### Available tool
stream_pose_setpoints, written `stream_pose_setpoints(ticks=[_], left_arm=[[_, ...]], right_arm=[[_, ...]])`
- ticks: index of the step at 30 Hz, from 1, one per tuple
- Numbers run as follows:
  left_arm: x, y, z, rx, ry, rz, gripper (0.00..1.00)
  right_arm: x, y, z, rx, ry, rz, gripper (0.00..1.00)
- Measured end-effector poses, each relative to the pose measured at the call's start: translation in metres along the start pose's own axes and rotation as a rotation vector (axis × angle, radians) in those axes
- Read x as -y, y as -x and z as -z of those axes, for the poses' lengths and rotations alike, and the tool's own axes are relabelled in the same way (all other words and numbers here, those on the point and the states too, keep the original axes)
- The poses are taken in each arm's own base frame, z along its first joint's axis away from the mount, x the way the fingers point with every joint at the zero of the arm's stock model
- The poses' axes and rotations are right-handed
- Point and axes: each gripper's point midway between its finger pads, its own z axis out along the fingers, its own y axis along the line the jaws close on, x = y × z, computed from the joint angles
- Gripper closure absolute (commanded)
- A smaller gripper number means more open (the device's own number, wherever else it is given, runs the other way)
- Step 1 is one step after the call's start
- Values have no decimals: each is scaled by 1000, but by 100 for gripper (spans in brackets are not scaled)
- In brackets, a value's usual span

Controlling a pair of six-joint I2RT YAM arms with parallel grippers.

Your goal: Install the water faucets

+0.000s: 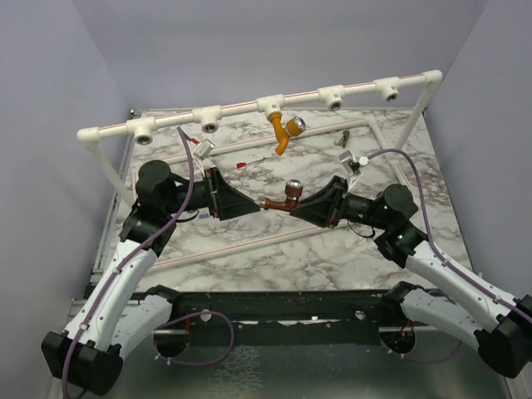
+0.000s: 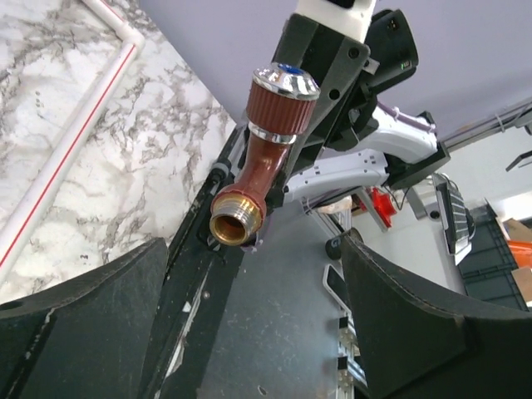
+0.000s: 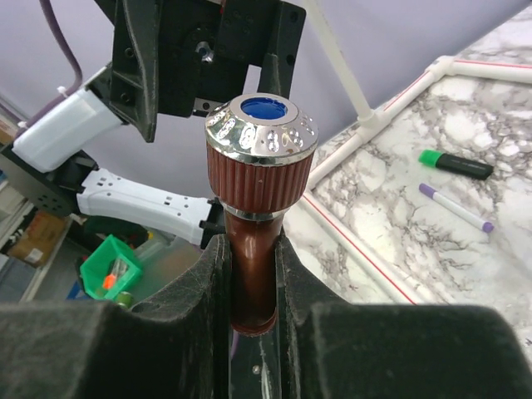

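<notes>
The left gripper (image 1: 248,204) has its fingers spread apart. At its 3 o'clock is the reddish-brown faucet (image 1: 279,200), with a ribbed knob, a blue-centred chrome cap and a brass thread pointing to 9 o'clock. It is clamped in the right gripper (image 1: 296,208). At 12 o'clock the orange-yellow faucet (image 1: 283,135) hangs from the white pipe frame (image 1: 241,108).

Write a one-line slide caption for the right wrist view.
Right hand shut on the reddish-brown faucet just below its blue-centred silver knob.
</notes>
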Motion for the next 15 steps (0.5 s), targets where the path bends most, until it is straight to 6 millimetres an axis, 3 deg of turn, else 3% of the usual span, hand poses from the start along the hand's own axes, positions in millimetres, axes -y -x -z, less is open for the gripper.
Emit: stream_pose_setpoints(ticks=[8,15], left_arm=[[12,22,-1,-12,41,-87,12],[37,59,-7,16,28,-194,8]], right_arm=[[-5,26,13,25,-109,143,100],[12,41,33,25,-311,231,100]])
